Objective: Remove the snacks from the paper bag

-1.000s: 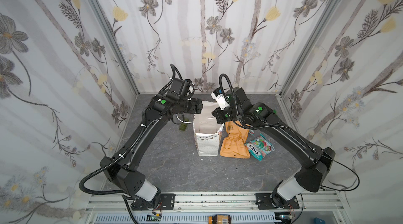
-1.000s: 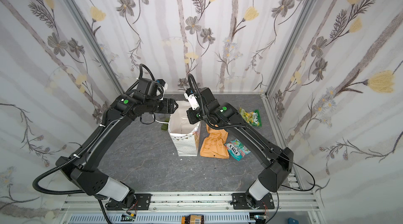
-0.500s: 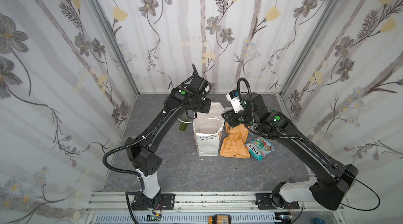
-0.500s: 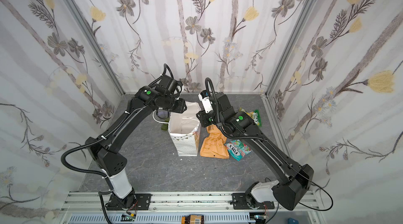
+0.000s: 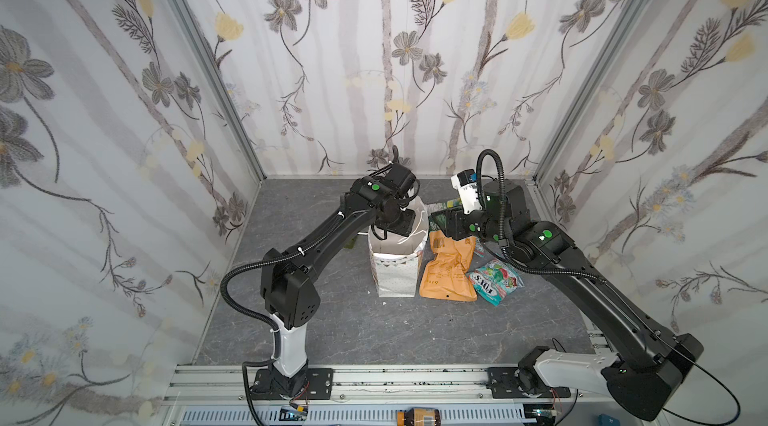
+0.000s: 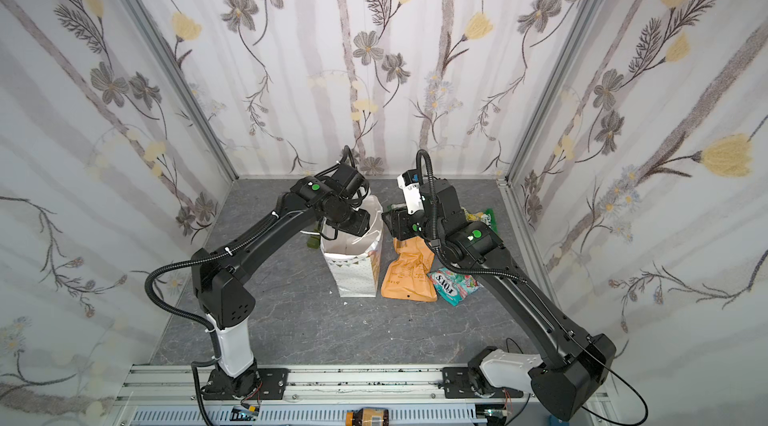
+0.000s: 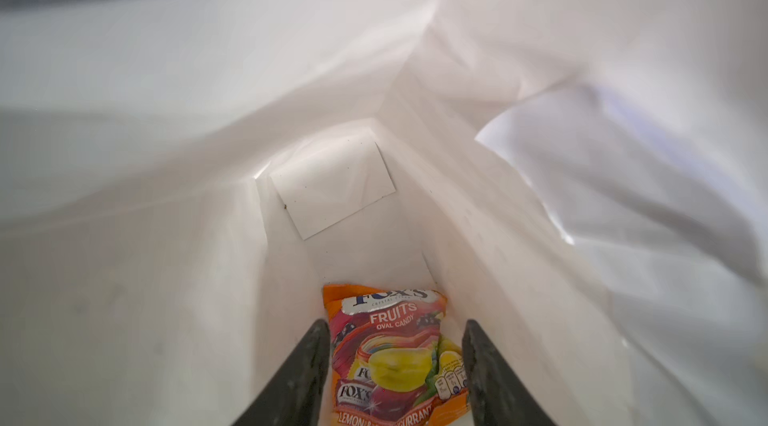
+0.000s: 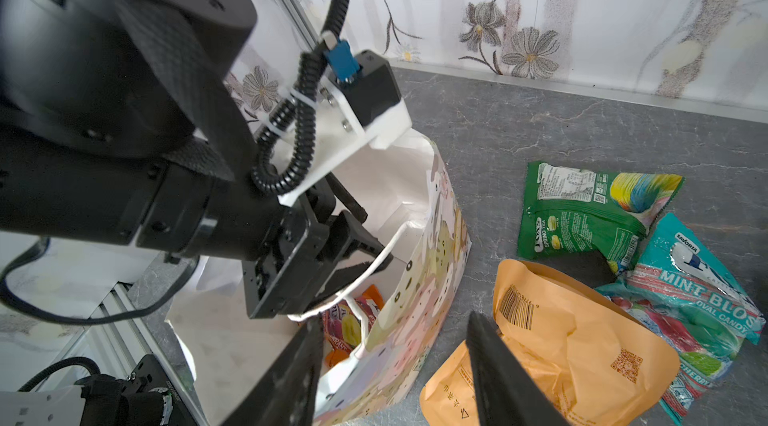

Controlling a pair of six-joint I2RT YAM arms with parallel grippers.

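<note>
Several snacks already lie out on the grey table, and one more sits down inside the paper bag. The left gripper is lowered into the bag's mouth with its jaws apart and empty. A red-and-orange FOX'S fruit packet lies on the bag's floor just beyond the fingertips, in line with the gap. White paper walls close in on both sides of these jaws.

In the right wrist view a white cord handle crosses in front of the left fingers; whether it touches them I cannot tell. The right gripper hangs outside the bag, jaws parted around nothing. The bag's patterned wall shows through their gap, and the orange pouch lies beyond one finger. Farther off are a green packet and a teal mint packet, which lies over another packet that is mostly covered.

In both top views the left arm covers the bag's mouth, hiding the packet inside, and the right arm partly covers some of the loose snacks. A small green thing beside the bag is half hidden and too small to name.
</note>
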